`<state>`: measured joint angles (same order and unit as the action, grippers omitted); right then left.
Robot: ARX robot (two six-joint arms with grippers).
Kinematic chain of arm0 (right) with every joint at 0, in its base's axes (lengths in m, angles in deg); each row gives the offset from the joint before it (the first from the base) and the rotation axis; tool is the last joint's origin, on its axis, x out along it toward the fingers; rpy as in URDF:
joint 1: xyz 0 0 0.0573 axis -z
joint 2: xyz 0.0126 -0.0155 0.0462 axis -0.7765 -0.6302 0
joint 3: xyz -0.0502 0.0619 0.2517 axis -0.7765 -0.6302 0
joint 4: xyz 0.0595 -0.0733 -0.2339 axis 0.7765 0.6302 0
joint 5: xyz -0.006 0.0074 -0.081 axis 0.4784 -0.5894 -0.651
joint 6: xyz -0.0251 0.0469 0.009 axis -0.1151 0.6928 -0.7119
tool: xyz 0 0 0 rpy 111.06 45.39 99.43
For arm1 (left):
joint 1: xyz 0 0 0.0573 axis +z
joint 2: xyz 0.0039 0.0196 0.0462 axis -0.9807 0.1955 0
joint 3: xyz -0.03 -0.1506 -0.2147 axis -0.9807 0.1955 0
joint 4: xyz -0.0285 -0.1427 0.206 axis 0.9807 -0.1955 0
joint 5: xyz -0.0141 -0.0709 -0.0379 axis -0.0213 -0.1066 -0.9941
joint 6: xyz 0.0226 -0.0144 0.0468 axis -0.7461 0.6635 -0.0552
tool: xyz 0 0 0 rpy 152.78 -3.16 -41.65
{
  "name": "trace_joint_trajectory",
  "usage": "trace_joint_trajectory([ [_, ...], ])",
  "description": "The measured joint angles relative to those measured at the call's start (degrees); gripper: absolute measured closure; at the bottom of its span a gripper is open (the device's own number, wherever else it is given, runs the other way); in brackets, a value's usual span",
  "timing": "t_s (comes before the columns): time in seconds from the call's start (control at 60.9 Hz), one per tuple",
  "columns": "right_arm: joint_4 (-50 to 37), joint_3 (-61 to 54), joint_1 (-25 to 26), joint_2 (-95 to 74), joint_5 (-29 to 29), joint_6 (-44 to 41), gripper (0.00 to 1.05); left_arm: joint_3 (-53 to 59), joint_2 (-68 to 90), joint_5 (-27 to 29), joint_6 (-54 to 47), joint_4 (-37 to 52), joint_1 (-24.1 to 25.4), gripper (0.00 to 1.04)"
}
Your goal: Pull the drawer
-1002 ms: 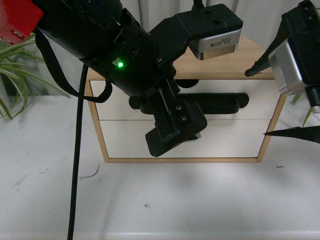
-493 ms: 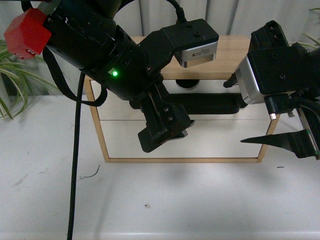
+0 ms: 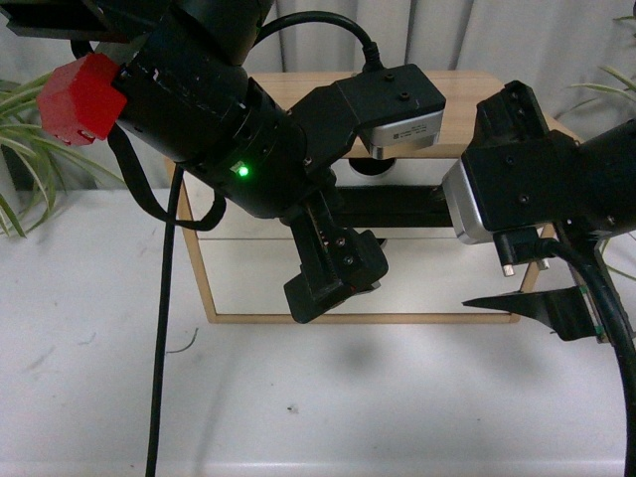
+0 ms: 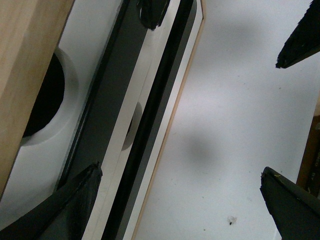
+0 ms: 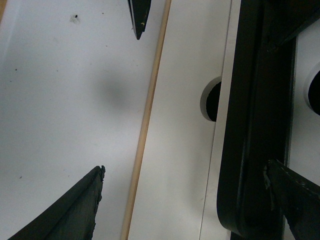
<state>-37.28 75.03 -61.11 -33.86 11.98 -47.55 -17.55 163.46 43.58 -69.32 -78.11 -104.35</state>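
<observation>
The wide white-fronted wooden drawer with its long black bar handle sits uppermost in the light wooden cabinet on the white table. The left gripper and the right gripper hang before it, jaws wide apart, holding nothing.

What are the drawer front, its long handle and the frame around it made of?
Drawer front: smooth white board, probably painted or laminated. It looks slightly glossy and shows no grain.
Handle: a uniform matte black bar, either plastic or coated metal; the look leaves it open.
Frame: pale, light-toned wood, seemingly unpainted.
</observation>
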Motion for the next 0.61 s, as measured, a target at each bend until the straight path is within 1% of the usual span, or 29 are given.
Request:
trace_joint_trajectory([
  [0.148,-2.6,-0.7,-0.4,-2.0,-0.8,0.0,0.06,0.3,0.9,0.0,-0.2,0.7,-0.3,0.07],
  [0.608,-6.0,-1.0,-1.2,-5.1,-2.0,-0.2,0.06,1.2,2.5,-0.2,0.1,3.0,-1.3,0.07],
])
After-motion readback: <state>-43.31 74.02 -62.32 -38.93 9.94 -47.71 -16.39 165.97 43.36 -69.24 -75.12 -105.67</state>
